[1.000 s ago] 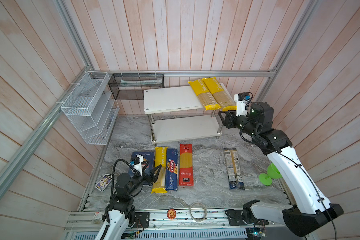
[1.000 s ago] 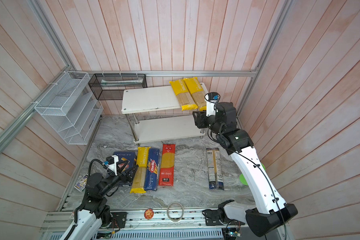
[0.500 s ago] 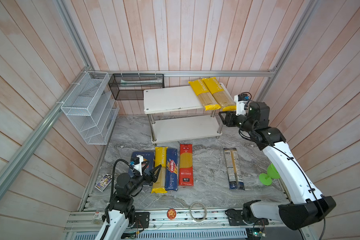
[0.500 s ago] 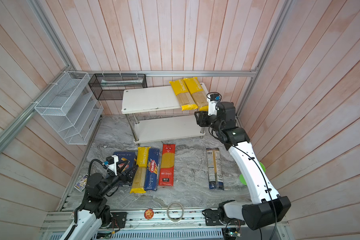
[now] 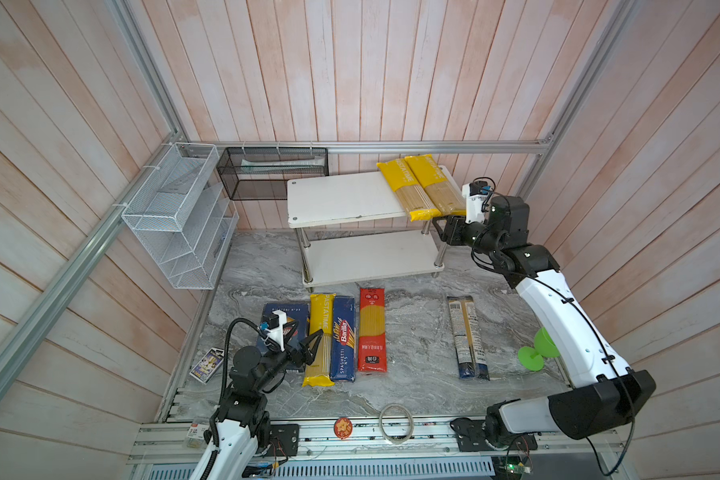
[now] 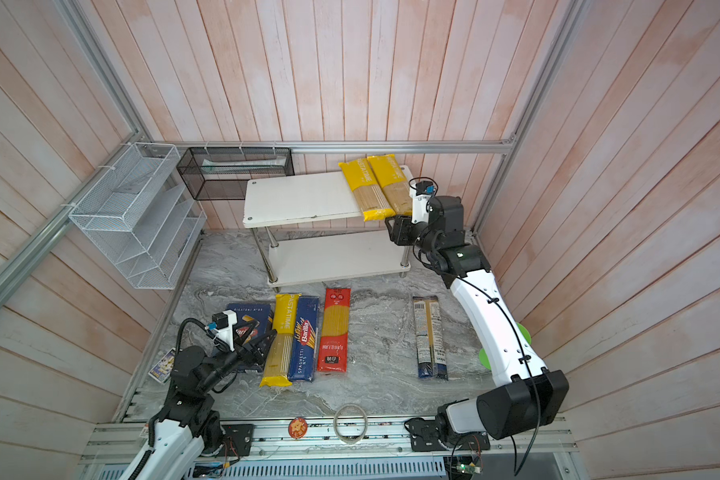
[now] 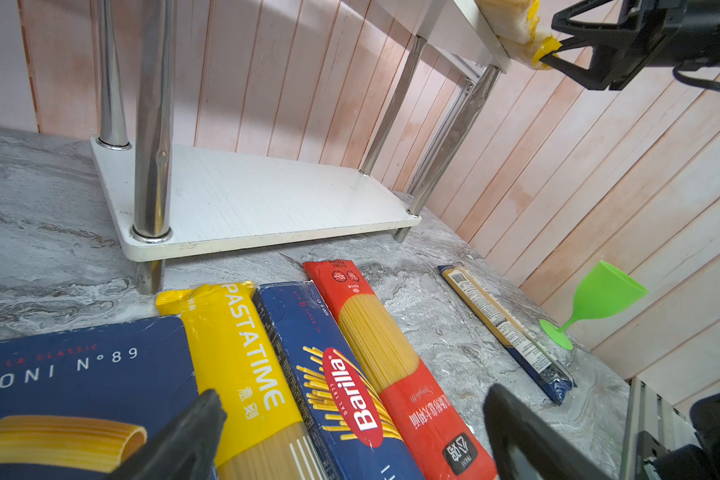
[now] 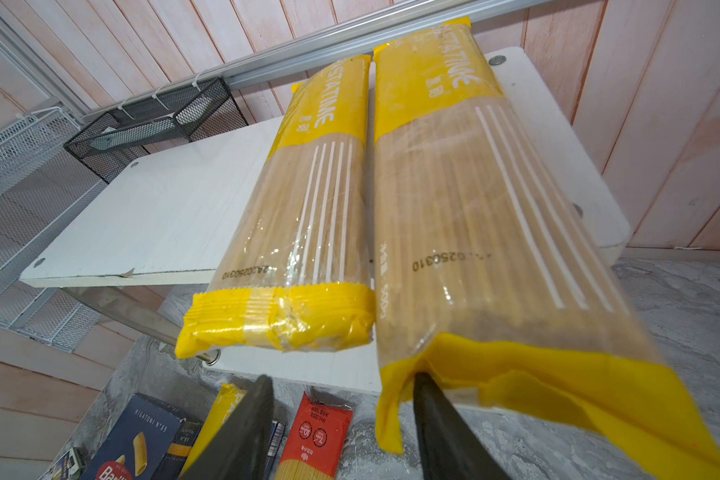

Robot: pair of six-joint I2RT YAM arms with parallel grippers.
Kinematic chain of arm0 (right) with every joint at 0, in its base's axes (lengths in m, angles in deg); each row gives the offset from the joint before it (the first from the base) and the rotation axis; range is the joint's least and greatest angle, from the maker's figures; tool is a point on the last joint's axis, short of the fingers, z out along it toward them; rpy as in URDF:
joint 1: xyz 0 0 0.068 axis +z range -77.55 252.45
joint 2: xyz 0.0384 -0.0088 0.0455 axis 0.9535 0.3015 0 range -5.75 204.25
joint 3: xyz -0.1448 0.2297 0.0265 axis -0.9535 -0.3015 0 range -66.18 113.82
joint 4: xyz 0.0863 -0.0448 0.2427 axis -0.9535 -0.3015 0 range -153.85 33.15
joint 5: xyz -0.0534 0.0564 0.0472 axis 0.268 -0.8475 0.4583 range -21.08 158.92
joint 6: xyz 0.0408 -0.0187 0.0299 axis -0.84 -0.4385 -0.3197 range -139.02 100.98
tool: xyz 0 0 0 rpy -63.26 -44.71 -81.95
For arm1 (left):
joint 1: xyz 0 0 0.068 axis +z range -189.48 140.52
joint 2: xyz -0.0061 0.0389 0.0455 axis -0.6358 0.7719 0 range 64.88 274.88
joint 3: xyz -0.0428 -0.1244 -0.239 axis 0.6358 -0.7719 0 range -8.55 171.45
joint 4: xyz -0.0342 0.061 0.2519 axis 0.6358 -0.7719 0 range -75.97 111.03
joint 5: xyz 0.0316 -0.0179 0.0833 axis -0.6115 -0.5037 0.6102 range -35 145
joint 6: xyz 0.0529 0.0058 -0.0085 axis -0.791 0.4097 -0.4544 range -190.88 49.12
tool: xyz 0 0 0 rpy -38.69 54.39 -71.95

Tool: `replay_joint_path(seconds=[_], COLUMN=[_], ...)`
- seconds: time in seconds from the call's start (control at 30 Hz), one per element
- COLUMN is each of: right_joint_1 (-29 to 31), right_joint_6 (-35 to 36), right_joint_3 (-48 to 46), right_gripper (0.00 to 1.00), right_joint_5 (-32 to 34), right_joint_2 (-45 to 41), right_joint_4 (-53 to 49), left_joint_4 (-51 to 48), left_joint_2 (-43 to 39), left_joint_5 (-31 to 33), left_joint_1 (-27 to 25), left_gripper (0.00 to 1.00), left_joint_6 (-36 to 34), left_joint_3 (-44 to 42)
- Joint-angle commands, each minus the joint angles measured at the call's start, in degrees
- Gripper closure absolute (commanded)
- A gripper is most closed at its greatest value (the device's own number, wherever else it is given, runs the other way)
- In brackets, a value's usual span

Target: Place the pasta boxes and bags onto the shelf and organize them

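Observation:
Two yellow bags [image 5: 404,187] [image 5: 435,183] lie side by side on the shelf's top board [image 5: 341,199], their near ends overhanging. My right gripper [image 8: 341,378] is open at the front right corner, and one finger touches the yellow end flap of the right bag [image 8: 466,232]. On the table lie the rigatoni box [image 5: 285,311], a third yellow bag [image 5: 323,307], the spaghetti box [image 5: 344,340], the red bag [image 5: 371,332] and, apart to the right, the clear bag [image 5: 466,336]. Low over the yellow bag and spaghetti box, my left gripper [image 7: 354,399] is open and empty.
A white wire rack [image 5: 175,216] and a black mesh basket [image 5: 273,174] hang at the back left. A green goblet [image 5: 537,353] stands by the right arm. A purple card packet [image 5: 206,365] lies at the left edge. A tape ring [image 5: 395,422] rests on the front rail.
The right arm's elbow has shifted while its gripper stays at the right bag's end. The left arm and all packages are unmoved.

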Motion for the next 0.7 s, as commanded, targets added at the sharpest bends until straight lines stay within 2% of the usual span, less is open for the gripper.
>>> replay_joint_path(seconds=[0.0,0.2,0.67], right_joint_1=[-0.2,-0.3,-0.2], right_joint_6=[0.1,1.0,-1.2], right_joint_3=[2.2,0.4,-17.5], right_gripper=[0.44,0.44,0.43], right_joint_5=[-1.2,-1.3,-1.9], right_joint_2=[0.4,-2.3,-20.2], right_joint_4=[0.9,-1.5,-2.1], left_joint_4=[0.9,0.8,1.1], left_joint_2=[-0.5,-0.5,-0.6], left_joint_5=[-0.5,-0.5,-0.9], left_joint_1=[-0.2,-0.2,-0.2], left_gripper=[0.00,0.00,0.00], left_joint_6=[-0.5,-0.4,-0.5], left_joint_3=[-0.9,-0.8,-0.9])
